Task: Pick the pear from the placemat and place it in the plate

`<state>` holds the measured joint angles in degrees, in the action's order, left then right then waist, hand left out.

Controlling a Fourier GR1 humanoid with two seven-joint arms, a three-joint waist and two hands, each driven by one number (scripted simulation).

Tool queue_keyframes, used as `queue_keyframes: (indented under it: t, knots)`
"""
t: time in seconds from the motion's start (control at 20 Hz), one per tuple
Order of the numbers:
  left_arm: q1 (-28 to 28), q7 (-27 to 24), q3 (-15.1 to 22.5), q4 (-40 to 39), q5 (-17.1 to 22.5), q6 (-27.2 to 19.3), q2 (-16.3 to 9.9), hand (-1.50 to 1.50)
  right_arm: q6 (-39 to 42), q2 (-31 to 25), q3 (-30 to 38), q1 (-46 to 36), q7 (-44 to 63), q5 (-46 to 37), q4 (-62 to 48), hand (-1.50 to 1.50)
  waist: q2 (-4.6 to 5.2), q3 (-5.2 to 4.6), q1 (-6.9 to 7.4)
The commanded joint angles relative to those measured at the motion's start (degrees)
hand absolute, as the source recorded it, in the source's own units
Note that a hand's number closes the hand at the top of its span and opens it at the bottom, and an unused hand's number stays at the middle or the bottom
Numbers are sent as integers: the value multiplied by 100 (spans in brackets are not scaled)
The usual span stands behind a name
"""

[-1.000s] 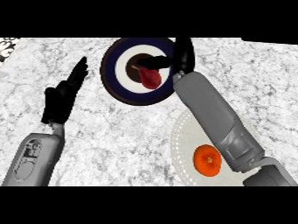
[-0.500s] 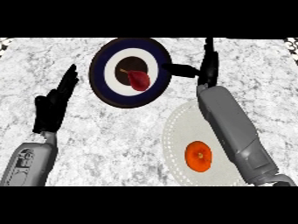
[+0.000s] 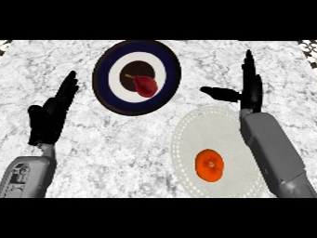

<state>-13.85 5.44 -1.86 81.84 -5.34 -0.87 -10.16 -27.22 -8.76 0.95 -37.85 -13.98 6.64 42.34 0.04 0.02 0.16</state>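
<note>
Hands both empty: right hand (image 3: pixel 248 88) upright at the pale placemat's (image 3: pixel 188 139) far edge, fingers straight, thumb out sideways; left hand (image 3: pixel 51 114) open at the view's left, fingers straight. Dark red pear (image 3: pixel 146 86) lies at the centre of the navy-and-white ringed plate (image 3: pixel 106 90). An orange fruit (image 3: pixel 209 164) sits on the placemat on the marble table (image 3: pixel 120 158)
</note>
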Motion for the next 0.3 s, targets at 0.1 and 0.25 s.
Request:
queue_keyframes:
  t: [0.1,0.25]
  knots:
    - [97,387,136,471,-201,-132,131,0,568,-230,420,310,-580,181,-220,-150,2,1,25]
    - [-83,462,-7,403,-122,25,48,0,470,-198,306,234,-392,-54,-162,-150,-1,-1,9]
